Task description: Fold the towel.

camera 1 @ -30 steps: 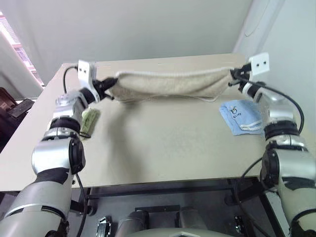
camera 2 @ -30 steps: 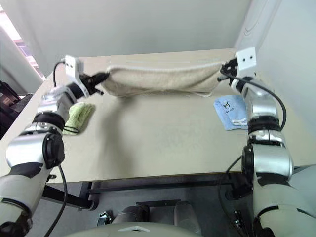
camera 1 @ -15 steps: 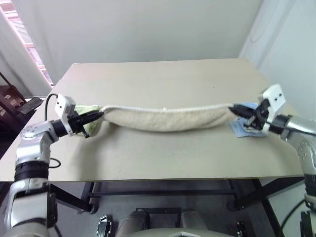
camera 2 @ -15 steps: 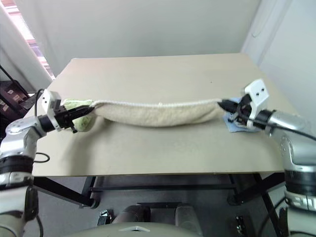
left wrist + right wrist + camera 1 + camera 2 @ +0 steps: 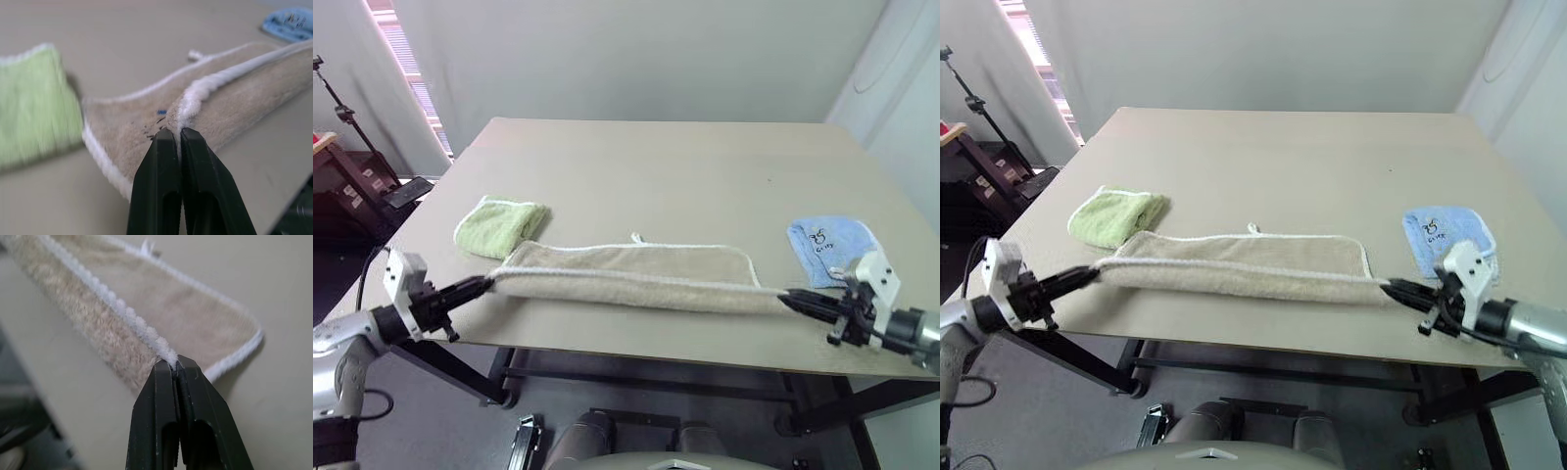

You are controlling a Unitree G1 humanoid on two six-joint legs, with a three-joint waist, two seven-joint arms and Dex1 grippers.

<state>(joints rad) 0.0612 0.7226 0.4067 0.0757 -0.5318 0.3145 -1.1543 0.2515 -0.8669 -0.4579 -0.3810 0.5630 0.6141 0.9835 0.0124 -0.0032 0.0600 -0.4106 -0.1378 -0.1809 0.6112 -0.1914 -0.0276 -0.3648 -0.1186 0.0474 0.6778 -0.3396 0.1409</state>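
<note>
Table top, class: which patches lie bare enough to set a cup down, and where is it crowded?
Bare: the wide far part of the table, beyond all three cloths, and the strip between the green towel and the blue towel. Crowded: the near edge, where the towel lies stretched between the left gripper and the right gripper, both shut on its corners.

Beige towel (image 5: 636, 279) with white edging, light-green cloth (image 5: 501, 225), light-blue cloth (image 5: 830, 245), black hands

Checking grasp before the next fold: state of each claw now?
Left claw: shut on the towel's corded edge.
Right claw: shut on the towel's corded edge at the other end.
</note>
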